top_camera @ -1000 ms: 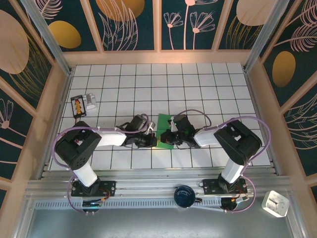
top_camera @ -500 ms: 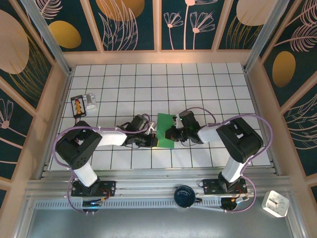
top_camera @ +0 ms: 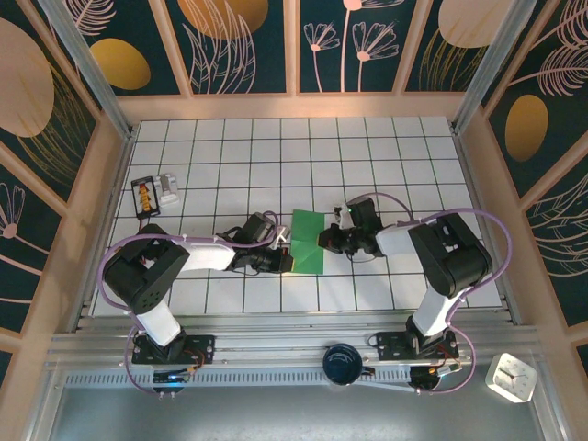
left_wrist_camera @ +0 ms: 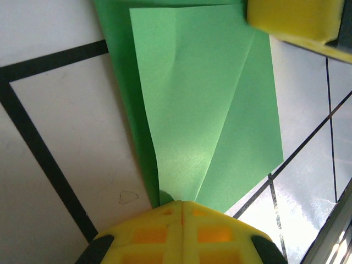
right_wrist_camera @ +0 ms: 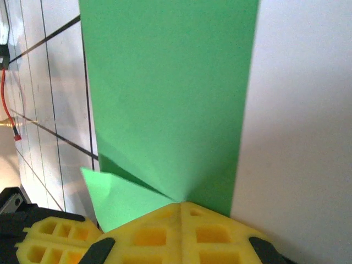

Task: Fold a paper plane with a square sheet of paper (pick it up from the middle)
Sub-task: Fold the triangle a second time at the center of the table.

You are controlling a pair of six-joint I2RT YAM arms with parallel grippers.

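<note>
creased green square sheet of paper (top_camera: 306,244) at mid-table, pinched at one edge by the left gripper (top_camera: 287,261), the shut right gripper (top_camera: 323,241) sliding across it to the opposite edge; white black-gridded tabletop (top_camera: 367,156); dark leaf-patterned walls (top_camera: 248,37), wood-framed.

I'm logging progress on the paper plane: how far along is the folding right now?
Done: the thin green sheet of paper already shows creases and folded layers, but no pointed dart shape yet. In hand: the left gripper is shut on one side of it, the shut right gripper is sliding across it to the opposite side. Left: the nose and wing folds.
</note>
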